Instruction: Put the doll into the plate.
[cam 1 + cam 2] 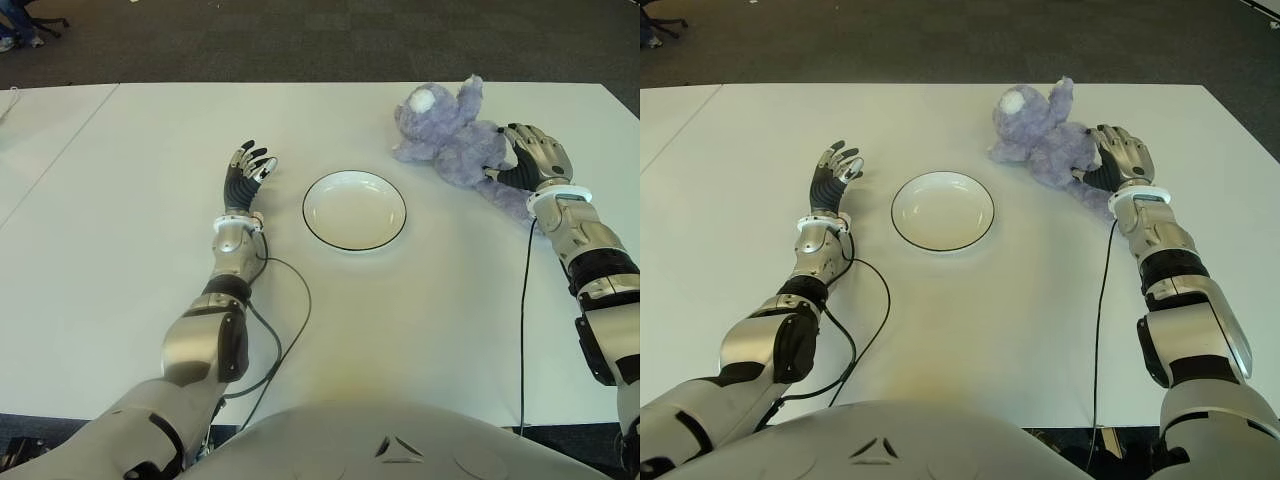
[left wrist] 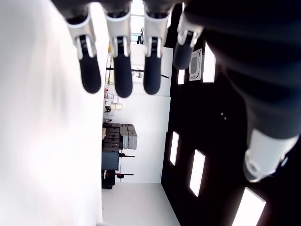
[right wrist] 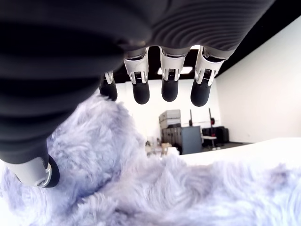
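Doll (image 1: 450,135), plate (image 1: 354,211) on white table (image 1: 120,250)

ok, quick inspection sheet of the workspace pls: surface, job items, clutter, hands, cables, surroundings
Surface: white table.
Job's things: purple plush doll lying on the table, right of the plate; white plate with dark rim, empty, centre.
Clutter: nothing seen.
Hands: right hand over the doll's body, fingers extended, not closed on it; left hand open, left of the plate.
Cables: black cable by the left arm, another cable by the right arm.
Surroundings: dark carpet beyond the table.
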